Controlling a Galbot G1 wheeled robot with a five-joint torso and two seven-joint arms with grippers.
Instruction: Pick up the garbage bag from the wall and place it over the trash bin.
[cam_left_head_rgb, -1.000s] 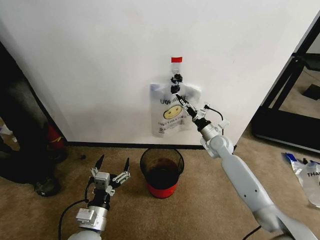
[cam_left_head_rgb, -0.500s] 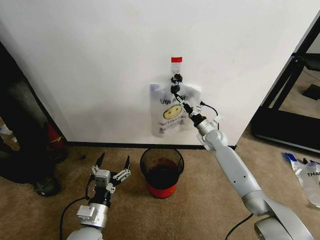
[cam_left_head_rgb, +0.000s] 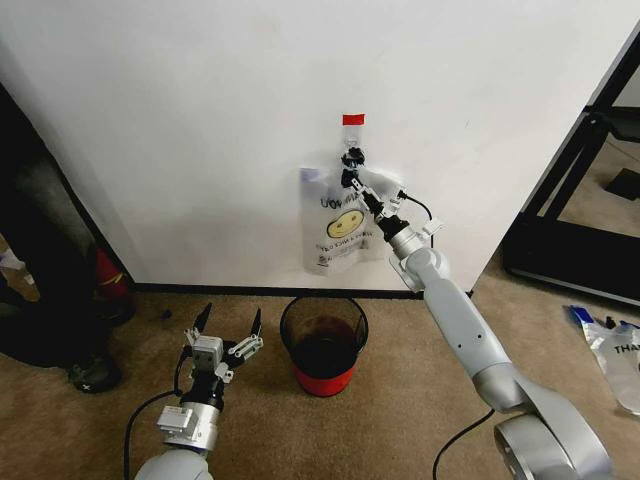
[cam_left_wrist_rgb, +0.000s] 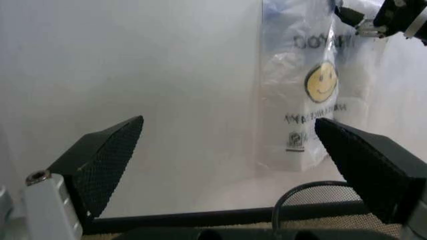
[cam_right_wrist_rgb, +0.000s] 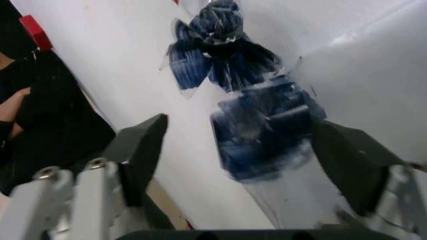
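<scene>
I see the right gripper (cam_left_head_rgb: 352, 181), fingers closing, at the garbage bag (cam_left_head_rgb: 338, 228) handles; left gripper (cam_left_head_rgb: 228, 325) (fingers wide) idles beside the trash bin (cam_left_head_rgb: 323, 352).

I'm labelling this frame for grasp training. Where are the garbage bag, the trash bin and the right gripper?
garbage bag (cam_left_head_rgb: 342, 222): head view, on the yellow smiley face.
trash bin (cam_left_head_rgb: 300, 310): head view, on the dark rim's left side.
right gripper (cam_left_head_rgb: 356, 186): head view, between the open fingertips at the bag's blue handles.
</scene>
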